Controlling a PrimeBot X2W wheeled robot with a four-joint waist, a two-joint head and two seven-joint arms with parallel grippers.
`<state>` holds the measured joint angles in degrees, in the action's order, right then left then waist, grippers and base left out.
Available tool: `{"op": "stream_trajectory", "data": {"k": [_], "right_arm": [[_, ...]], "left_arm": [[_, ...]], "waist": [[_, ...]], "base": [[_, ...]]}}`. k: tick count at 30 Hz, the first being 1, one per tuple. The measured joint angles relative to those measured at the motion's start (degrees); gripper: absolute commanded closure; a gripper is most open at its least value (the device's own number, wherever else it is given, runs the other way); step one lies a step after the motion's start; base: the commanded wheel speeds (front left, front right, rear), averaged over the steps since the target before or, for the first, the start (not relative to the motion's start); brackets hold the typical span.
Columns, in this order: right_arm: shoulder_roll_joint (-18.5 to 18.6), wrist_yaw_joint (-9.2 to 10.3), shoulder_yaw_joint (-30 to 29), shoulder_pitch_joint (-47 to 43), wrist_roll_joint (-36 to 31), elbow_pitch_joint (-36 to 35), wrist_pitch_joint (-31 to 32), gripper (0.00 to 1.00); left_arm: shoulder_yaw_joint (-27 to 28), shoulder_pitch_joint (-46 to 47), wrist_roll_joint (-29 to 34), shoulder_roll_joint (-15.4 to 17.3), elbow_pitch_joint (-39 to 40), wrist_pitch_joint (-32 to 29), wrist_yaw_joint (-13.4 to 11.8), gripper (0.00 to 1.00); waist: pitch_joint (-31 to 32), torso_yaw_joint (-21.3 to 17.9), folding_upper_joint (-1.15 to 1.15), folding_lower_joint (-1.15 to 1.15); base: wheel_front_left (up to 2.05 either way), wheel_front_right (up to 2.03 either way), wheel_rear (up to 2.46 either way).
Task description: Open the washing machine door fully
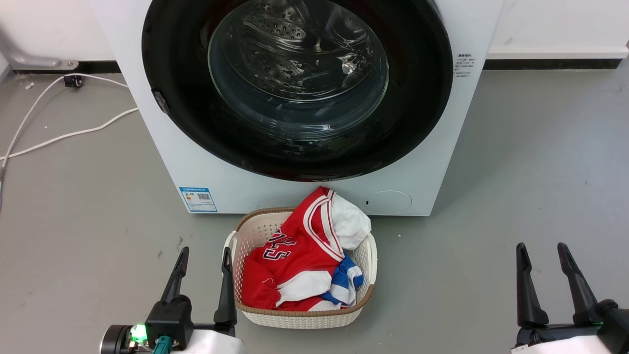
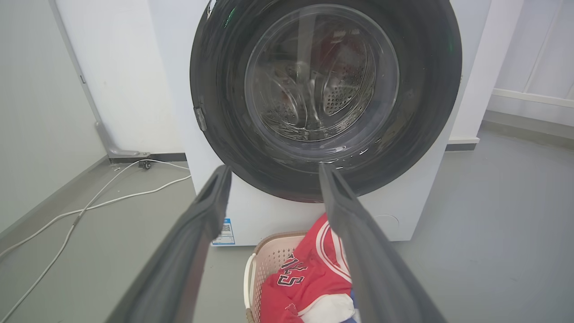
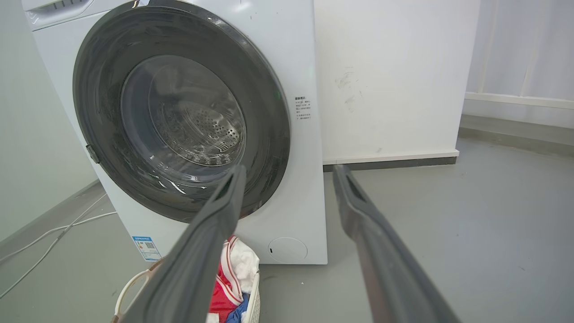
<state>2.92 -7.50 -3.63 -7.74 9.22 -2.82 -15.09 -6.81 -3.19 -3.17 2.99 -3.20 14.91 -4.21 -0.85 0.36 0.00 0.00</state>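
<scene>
washing machine door (image 1: 196,128) shut flat, up ahead — its little tab (image 1: 160,101) is on the left rim, nearer the left gripper (image 1: 205,251) than the right gripper (image 1: 540,248); both spread, empty

letters ending in "S" on red jersey (image 1: 300,268)

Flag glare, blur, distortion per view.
Head view: sharp; glare streaks on the washing machine door glass. Left wrist view: left gripper soft up close. Right wrist view: right gripper soft, door ring hazy grey, washing machine leans, wide-angle.
</scene>
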Motion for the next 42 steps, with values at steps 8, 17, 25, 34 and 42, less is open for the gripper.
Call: {"op": "stream_trajectory", "data": {"k": [8, 17, 25, 34, 42], "right_arm": [[0.00, 0.00, 0.36, 0.02, 0.40, 0.30, 0.00, 1.00], [-0.03, 0.00, 3.14, 0.24, 26.86, 0.60, 0.00, 1.00], [0.00, 0.01, 2.58, 0.46, 58.94, 1.21, -0.01, 1.00], [-0.02, 0.01, 6.32, 0.41, 81.30, -1.29, 0.83, 1.00], [0.04, 0.01, 4.21, -1.04, 90.16, -2.91, 12.28, 1.00]], "left_arm": [[0.15, -0.01, 0.03, -0.01, -0.19, 0.00, -0.05, 0.00], [0.10, -0.01, -0.12, -0.05, -0.44, 0.00, -0.33, 0.00], [0.19, -0.02, -0.21, -0.05, -0.43, 0.00, -0.38, 0.00], [0.01, -0.03, -0.20, -0.05, -0.52, 0.00, -0.43, 0.00], [-0.04, -0.03, -0.12, -0.05, -0.55, 0.00, -0.58, 0.00]], "waist": [[0.20, -0.03, 0.00, 0.00], [0.36, -0.01, 0.00, 0.00], [0.50, -0.10, 0.00, 0.00], [0.48, -0.13, 0.00, 0.00], [0.67, -0.05, 0.00, 0.00]], "base": [[0.00, 0.00, 0.00], [0.00, 0.00, 0.00], [0.00, 0.00, 0.00], [0.00, 0.00, 0.00], [0.00, 0.00, 0.00]]}}
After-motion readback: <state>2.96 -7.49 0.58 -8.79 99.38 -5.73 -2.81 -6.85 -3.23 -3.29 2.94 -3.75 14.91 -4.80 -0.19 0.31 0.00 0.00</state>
